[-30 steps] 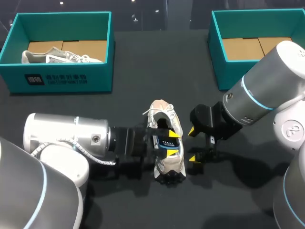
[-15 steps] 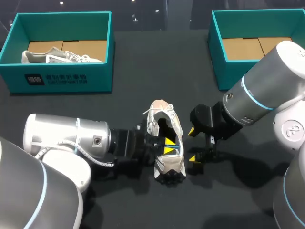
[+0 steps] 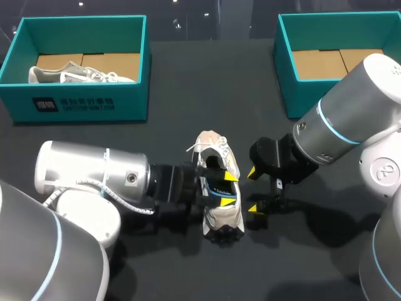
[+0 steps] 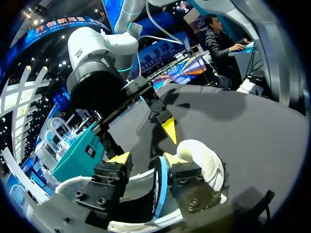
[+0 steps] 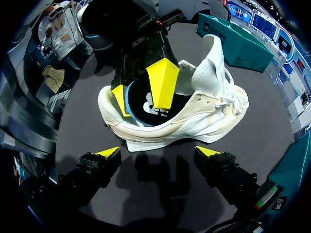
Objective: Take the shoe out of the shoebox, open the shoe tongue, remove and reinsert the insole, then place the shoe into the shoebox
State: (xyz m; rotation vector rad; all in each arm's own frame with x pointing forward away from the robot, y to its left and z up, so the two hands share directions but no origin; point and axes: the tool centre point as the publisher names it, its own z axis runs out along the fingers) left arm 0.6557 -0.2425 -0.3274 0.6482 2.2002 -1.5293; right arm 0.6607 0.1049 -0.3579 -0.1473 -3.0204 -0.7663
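Resting on the middle of the bench [image 3: 188, 94], the shoe [image 3: 213, 145] is seen from above; the left hand [image 3: 228, 188] is set inside its opening. From the left wrist, the insole [image 4: 159, 182] is seen at that hand, but a grip cannot be told. From the right wrist, the right hand [image 5: 157, 151] is held wide, just beside the shoe.

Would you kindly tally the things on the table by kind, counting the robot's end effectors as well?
Shoes: 2, shoe on the table and shoe in a box
Shoeboxes: 2, left shoebox and right shoebox
Insoles: 1, insole inside the table shoe
End effectors: 2, left end effector and right end effector
Total: 7
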